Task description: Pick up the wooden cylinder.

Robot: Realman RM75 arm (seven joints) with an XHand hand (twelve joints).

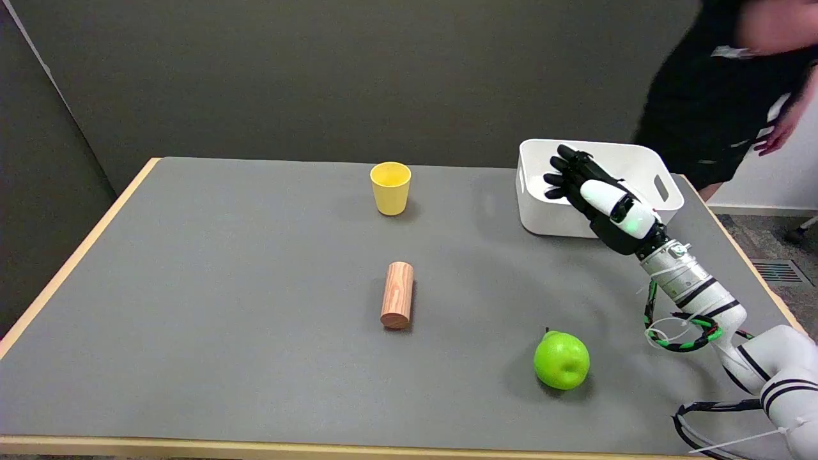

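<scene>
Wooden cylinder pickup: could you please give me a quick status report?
Right hand raised, holding nothing. Wooden cylinder lying mid-table, untouched. Nothing between them; green apple off to the side.

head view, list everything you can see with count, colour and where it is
wooden cylinder: one, light brown wood grain, lying on its side near the table's middle
cup: one, yellow, upright, beyond the cylinder toward the far edge
apple: one, green, near right part of the table
bin: one, white, with a handle slot, far right corner of the table
table: one, grey top with a light wood edge
person: one, in dark clothes, standing past the table's far right corner, only partly in frame
right arm: one, white with cables, reaching in from the lower right
right robot hand: one, black and white, in front of the bin, holding nothing, well clear of the cylinder
</scene>
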